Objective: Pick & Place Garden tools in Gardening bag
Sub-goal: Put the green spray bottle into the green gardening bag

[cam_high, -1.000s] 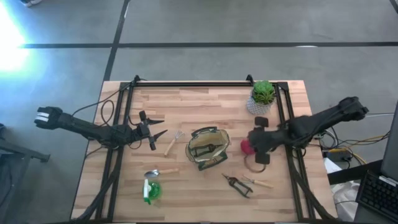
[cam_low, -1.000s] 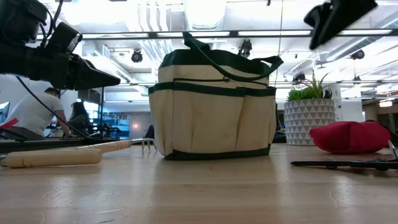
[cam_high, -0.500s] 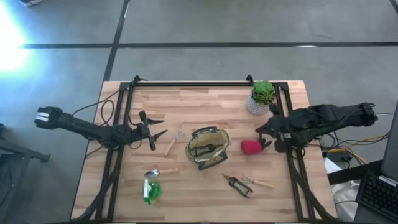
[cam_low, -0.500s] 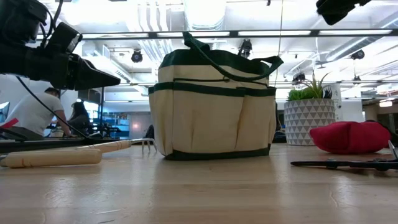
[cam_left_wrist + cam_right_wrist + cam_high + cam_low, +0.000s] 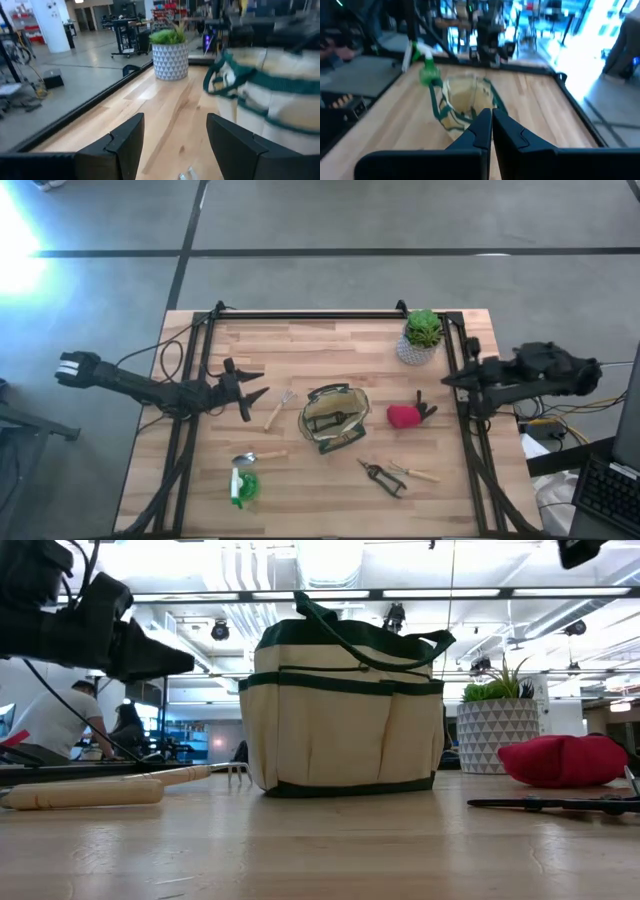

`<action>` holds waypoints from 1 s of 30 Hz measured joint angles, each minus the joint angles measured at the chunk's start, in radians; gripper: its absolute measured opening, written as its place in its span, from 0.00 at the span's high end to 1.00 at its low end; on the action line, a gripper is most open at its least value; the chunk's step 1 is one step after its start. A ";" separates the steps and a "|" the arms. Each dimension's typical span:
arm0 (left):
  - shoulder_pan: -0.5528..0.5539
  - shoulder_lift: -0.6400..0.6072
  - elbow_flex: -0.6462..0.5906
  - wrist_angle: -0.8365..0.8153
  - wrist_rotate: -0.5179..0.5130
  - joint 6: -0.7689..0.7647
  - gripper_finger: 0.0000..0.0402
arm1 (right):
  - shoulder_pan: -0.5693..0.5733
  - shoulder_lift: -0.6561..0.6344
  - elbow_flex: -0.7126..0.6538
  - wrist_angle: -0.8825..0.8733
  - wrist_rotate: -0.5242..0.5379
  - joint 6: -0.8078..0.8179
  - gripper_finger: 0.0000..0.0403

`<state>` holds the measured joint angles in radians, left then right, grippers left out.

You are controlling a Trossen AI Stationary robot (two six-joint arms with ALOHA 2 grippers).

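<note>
Here, right hand (image 5: 447,383) closed, empty, left hand (image 5: 252,386) open

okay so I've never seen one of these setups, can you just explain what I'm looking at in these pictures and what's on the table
It is a robot with two dark arms at a wooden table. One picture looks straight down, one sits at table height, and two come from cameras on the wrists.

The left gripper hovers open beside a wooden-handled fork. The right gripper is shut and empty, back at the table's right edge.

In the middle stands the gardening bag. Around it lie a red glove, pruning shears, a trowel and a green spray bottle. A potted plant stands in the far corner. Nothing is held.
</note>
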<state>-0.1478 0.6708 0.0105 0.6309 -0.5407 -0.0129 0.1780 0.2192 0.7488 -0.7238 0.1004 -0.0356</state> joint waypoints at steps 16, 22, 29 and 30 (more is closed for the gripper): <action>-0.004 0.001 0.291 -0.395 0.154 -0.127 0.46 | 0.000 -0.165 0.015 -0.052 0.029 -0.027 0.98; -0.032 0.038 0.620 -0.980 0.173 -0.282 0.46 | 0.000 -0.125 0.015 -0.052 0.030 -0.024 0.98; -0.129 0.091 0.858 -1.265 0.183 -0.425 0.46 | 0.000 -0.100 0.014 -0.052 0.030 -0.024 0.98; -0.143 0.097 0.879 -1.296 0.183 -0.465 0.46 | 0.000 -0.099 0.014 -0.052 0.030 -0.024 0.98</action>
<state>-0.2912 0.7675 0.8895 -0.6648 -0.3579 -0.4774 0.1783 0.1204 0.7631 -0.7753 0.1307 -0.0597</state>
